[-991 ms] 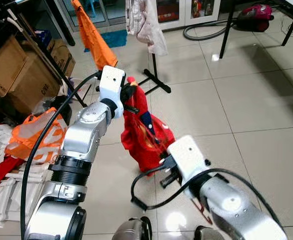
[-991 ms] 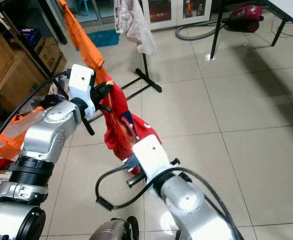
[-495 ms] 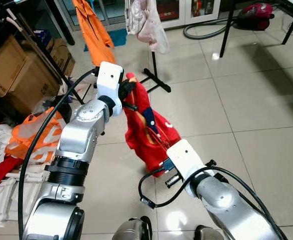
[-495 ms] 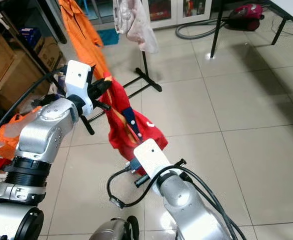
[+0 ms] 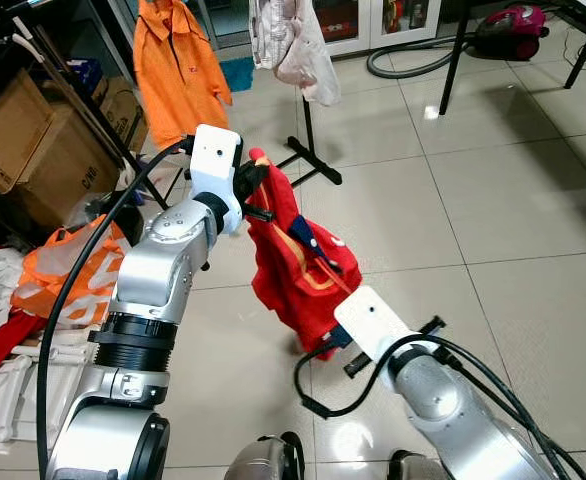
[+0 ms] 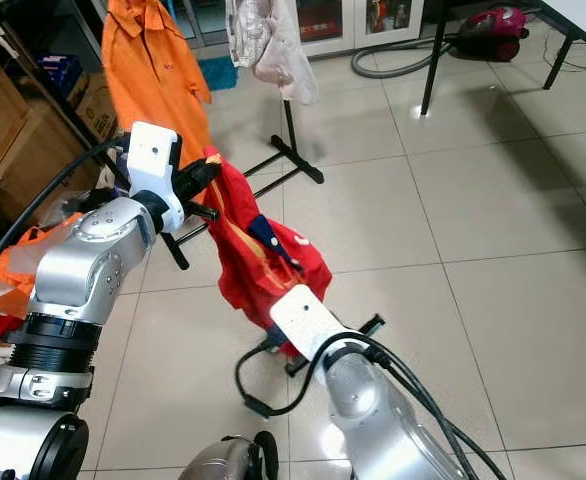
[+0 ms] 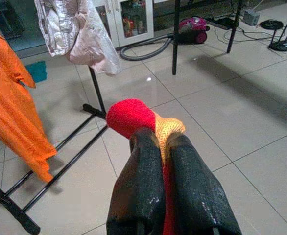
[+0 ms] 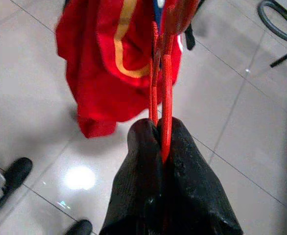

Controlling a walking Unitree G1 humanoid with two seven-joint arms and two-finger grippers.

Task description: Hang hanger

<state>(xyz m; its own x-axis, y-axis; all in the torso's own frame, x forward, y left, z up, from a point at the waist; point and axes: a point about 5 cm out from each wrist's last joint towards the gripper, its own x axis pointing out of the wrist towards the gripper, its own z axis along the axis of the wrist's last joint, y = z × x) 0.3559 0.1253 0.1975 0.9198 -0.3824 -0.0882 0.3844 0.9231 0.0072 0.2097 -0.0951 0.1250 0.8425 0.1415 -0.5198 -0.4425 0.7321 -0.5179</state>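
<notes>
The robot stands on a pale tiled floor [image 5: 493,200] with both arms raised in front of it, a red garment [image 5: 295,268] stretched between them. The left gripper [image 7: 161,147], up at about ten o'clock from the middle of the head view, is clenched on the top of that garment, its two black fingers [image 7: 142,176] pinching a bunched red and yellow fold. The right gripper [image 8: 158,134], lower down at about five o'clock from the left one, is clamped tight on a thin red hanger [image 8: 164,98], whose slim bars run from between the black fingers [image 8: 143,161] up into the cloth. The garment sags between the two grips, red with a yellow stripe and a dark blue patch, its lower edge hanging clear of the tiles. Behind it, toward twelve o'clock, stands a black clothes rack [image 5: 307,150] with a pale pinkish garment [image 5: 293,45] draped at its top. An orange shirt [image 5: 178,65] hangs at eleven o'clock. Cardboard boxes [image 5: 43,150] sit at nine o'clock, with a heap of orange and red clothes [image 5: 63,275] on the floor beneath them. Far off at one o'clock a magenta vacuum cleaner [image 5: 508,25] lies by the black legs of a table [image 5: 455,65], its grey hose [image 5: 413,62] curling over the tiles.
</notes>
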